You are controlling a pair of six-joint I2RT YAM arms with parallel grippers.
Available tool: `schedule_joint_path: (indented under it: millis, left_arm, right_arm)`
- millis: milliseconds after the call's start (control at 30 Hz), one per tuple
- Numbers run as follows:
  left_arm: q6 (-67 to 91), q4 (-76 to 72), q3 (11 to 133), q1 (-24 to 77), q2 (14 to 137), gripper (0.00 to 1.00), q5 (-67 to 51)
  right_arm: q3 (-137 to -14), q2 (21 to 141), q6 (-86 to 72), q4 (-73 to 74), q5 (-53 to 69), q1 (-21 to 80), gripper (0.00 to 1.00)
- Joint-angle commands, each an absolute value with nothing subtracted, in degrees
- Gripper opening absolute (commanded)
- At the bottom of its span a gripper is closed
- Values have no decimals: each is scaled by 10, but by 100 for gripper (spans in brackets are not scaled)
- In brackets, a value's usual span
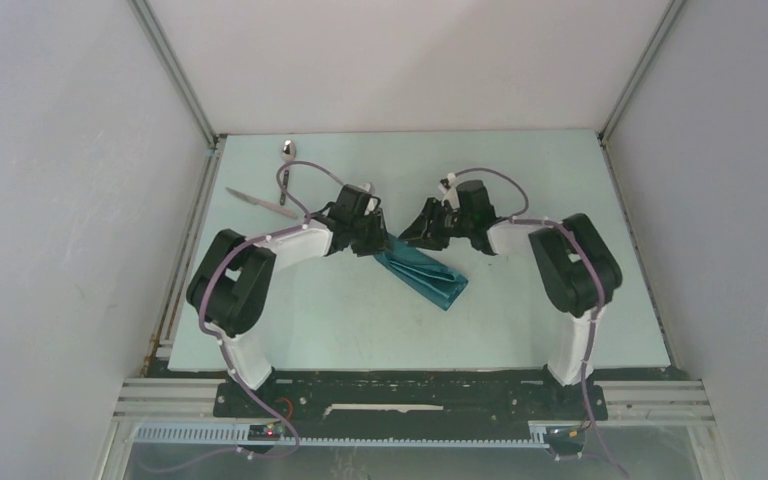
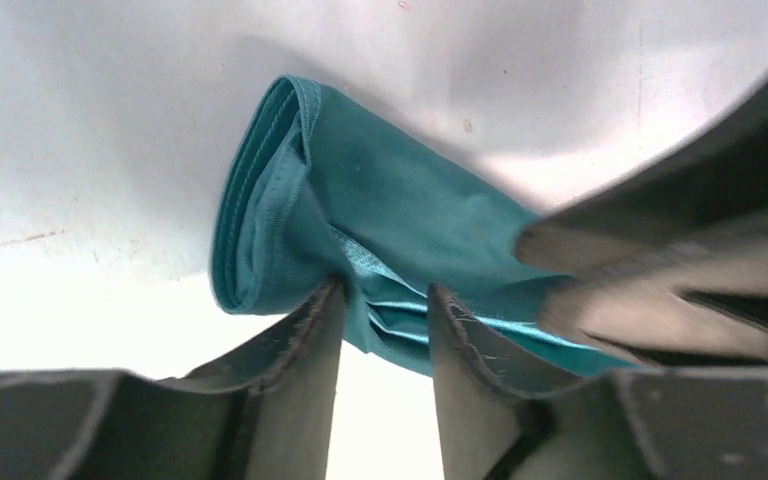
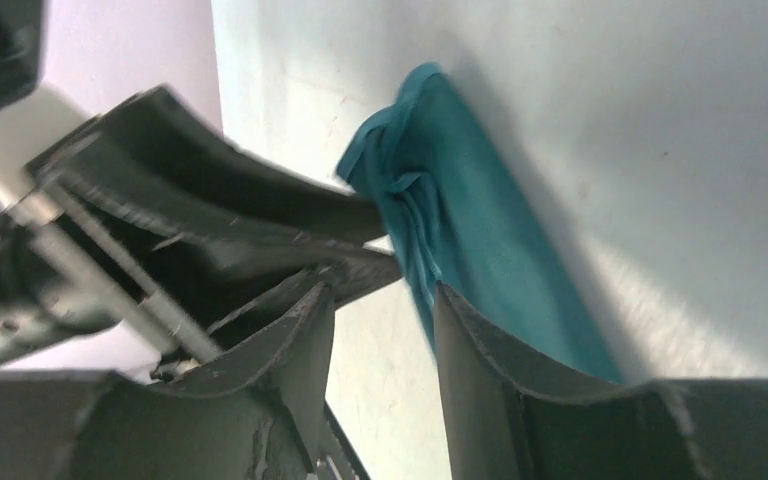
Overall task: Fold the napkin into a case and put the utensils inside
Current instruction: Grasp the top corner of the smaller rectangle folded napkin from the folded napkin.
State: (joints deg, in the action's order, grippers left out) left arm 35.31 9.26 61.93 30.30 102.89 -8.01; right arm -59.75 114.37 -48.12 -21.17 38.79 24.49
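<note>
The teal napkin [image 1: 428, 276] lies on the table as a narrow folded strip, the case, running diagonally from my grippers toward the front right. My left gripper [image 1: 380, 240] is at the strip's upper left end. In the left wrist view its jaws [image 2: 385, 298] stand open, with the cloth's [image 2: 390, 200] layered edge loose between the tips. My right gripper [image 1: 416, 236] faces it from the right and is open [image 3: 385, 292], the cloth [image 3: 480, 220] lying just beyond its right finger. The spoon [image 1: 287, 152] and the knife [image 1: 258, 199] lie at the back left.
The pale table [image 1: 530, 170] is walled by a metal frame and white panels at the back and sides. The two grippers are close together, almost tip to tip. The left arm's cable passes over the utensils.
</note>
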Motion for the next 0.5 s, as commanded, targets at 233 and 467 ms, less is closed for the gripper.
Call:
schedule_joint_path:
  millis: [233, 467]
  left_arm:
    - [405, 176, 600, 300, 914, 54, -115]
    - [506, 87, 485, 299, 886, 53, -181]
  right_arm:
    - [-600, 917, -82, 210, 254, 247, 49]
    - [-597, 905, -40, 216, 176, 271, 46]
